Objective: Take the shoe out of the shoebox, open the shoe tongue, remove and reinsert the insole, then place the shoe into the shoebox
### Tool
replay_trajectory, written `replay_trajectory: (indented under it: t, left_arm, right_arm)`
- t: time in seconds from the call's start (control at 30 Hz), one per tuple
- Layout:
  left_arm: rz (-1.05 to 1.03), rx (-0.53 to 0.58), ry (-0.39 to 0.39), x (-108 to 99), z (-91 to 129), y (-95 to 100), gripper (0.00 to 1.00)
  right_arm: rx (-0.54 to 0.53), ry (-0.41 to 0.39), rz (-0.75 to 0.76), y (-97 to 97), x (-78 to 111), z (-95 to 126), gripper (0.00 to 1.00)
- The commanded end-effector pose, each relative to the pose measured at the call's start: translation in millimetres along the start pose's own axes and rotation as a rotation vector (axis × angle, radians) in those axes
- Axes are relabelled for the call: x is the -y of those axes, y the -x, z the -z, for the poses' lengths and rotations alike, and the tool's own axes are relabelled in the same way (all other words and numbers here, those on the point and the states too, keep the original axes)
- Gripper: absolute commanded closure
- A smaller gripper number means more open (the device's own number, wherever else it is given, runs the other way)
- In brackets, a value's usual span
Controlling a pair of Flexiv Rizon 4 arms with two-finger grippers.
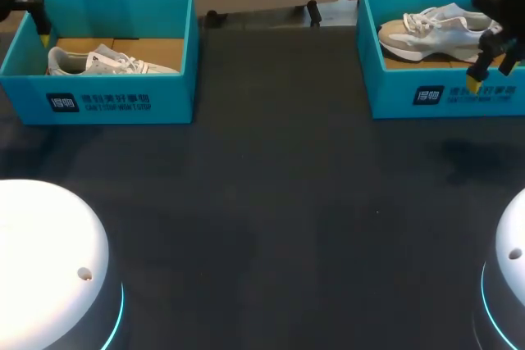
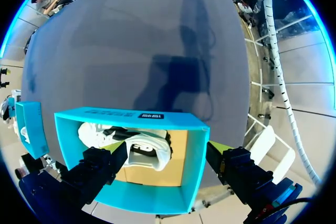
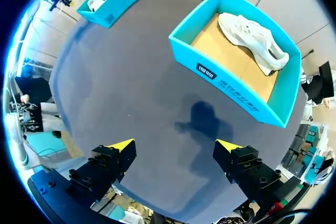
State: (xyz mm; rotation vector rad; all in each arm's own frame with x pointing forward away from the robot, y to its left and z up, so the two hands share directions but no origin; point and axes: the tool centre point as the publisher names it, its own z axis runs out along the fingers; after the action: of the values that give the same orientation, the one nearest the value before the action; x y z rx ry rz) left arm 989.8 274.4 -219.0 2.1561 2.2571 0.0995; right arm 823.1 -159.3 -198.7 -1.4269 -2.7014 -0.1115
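Two teal shoeboxes stand at the table's far edge. The left shoebox [image 1: 123, 92] holds a white shoe [image 1: 107, 61]; the right shoebox [image 1: 459, 92] holds a white and beige shoe [image 1: 431, 30]. My left gripper [image 2: 168, 148] hangs open above the left shoebox [image 2: 194, 166], with its shoe [image 2: 144, 148] below and between the fingers, untouched. My right gripper [image 1: 492, 70] hovers open over the right box's front wall, holding nothing. In the right wrist view the right gripper [image 3: 176, 145] is over bare table, with the right shoebox [image 3: 231, 90] and its shoe [image 3: 252, 43] ahead of it.
The dark table [image 1: 271, 202] stretches between and in front of the boxes. My left arm [image 1: 20, 2] comes in at the far left corner. Two white robot bases [image 1: 41, 260] stand at the near corners.
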Motion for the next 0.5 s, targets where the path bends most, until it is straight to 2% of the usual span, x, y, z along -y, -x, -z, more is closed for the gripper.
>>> replay_trajectory:
  t: [0.03, 0.17, 0.3, 0.37, 0.5]
  left_arm:
    - [-0.001, -0.001, 0.003, 1.5, 0.3, -0.1, 0.0]
    - [-0.001, -0.001, 0.003, 1.5, 0.3, -0.1, 0.0]
    - [-0.001, -0.001, 0.003, 1.5, 0.3, -0.1, 0.0]
    - [-0.001, -0.001, 0.003, 1.5, 0.3, -0.1, 0.0]
    - [-0.001, -0.001, 0.003, 1.5, 0.3, -0.1, 0.0]
  right_arm:
    - [0.002, -0.002, -0.002, -0.6, -0.2, -0.1, 0.0]
    - [0.002, -0.002, -0.002, -0.6, -0.2, -0.1, 0.0]
    - [0.01, -0.057, -0.044, 1.0, -6.1, 1.5, 0.0]
    - [0.017, -0.095, -0.117, 11.0, -8.4, -0.8, 0.0]
    - [-0.002, -0.074, -0.208, 23.7, -13.1, 1.2, 0.0]
